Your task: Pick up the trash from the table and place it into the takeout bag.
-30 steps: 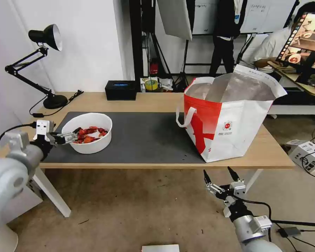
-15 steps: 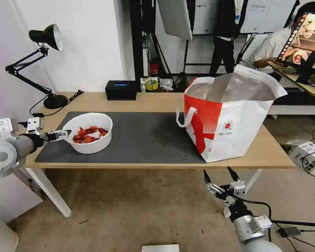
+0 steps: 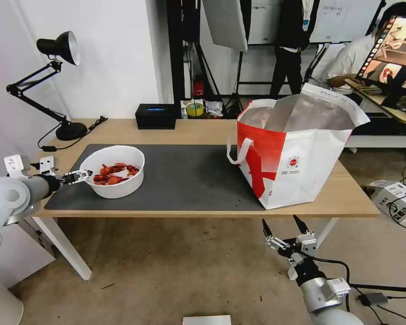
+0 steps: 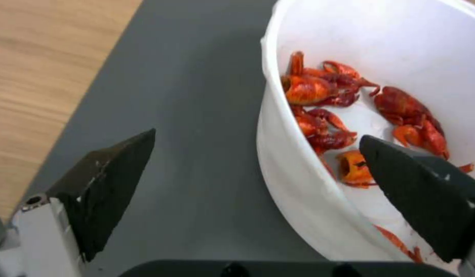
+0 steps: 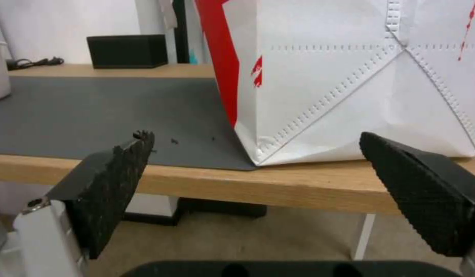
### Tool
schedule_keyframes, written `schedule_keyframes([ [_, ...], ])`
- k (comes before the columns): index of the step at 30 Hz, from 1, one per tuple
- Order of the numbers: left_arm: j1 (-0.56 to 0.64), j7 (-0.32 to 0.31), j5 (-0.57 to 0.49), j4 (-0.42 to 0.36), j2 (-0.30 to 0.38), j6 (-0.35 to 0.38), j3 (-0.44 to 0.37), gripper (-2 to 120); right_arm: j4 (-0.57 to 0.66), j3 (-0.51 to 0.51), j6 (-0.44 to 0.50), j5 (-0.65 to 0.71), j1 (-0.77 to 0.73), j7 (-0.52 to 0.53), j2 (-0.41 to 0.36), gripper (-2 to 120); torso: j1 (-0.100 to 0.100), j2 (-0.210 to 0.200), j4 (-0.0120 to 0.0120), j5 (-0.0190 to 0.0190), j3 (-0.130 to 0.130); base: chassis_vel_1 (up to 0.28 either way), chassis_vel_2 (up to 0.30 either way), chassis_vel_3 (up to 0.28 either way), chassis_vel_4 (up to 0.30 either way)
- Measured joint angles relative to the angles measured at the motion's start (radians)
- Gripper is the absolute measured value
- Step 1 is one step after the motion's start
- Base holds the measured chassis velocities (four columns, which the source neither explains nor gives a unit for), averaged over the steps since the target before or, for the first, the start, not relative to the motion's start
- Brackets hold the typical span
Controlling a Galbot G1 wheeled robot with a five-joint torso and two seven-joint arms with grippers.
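I've nudged the left gripper (image 3: 82,174) back in, spread wide astride the bowl (image 3: 114,171) rim near the table's (image 3: 203,132) left edge, ready to pinch.

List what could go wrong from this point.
1. The left tool is open astride the white bowl's thin rim; a one-sided pinch may tip it and spill the crayfish shells.
2. The takeout bag is taller than the bowl, so a low carry could knock it.

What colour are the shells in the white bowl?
Red-orange crayfish shells, clearest in the left wrist view.
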Motion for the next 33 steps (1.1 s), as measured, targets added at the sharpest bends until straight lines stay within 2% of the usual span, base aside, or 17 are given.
schedule_keyframes([
  [13, -0.049, -0.01, 0.008, 0.041, -0.011, -0.003, 0.048, 100, 0.0, 0.0, 0.0, 0.0, 0.0, 0.0, 0.0, 100, 0.0, 0.0, 0.0, 0.0, 0.0, 0.0, 0.0, 0.0, 0.0],
  [27, -0.091, -0.032, -0.027, 0.075, -0.014, -0.005, 0.09, 100, 0.0, 0.0, 0.0, 0.0, 0.0, 0.0, 0.0, 100, 0.0, 0.0, 0.0, 0.0002, 0.0, 0.0, 0.0, 0.0, 0.0],
  [33, -0.098, -0.032, -0.035, 0.079, -0.01, -0.005, 0.093, 95, 0.0, 0.0, 0.0, 0.0, 0.0, 0.0, 0.0, 100, 0.0, 0.0, 0.0, 0.0001, 0.0, 0.0, 0.0, 0.0, 0.0],
])
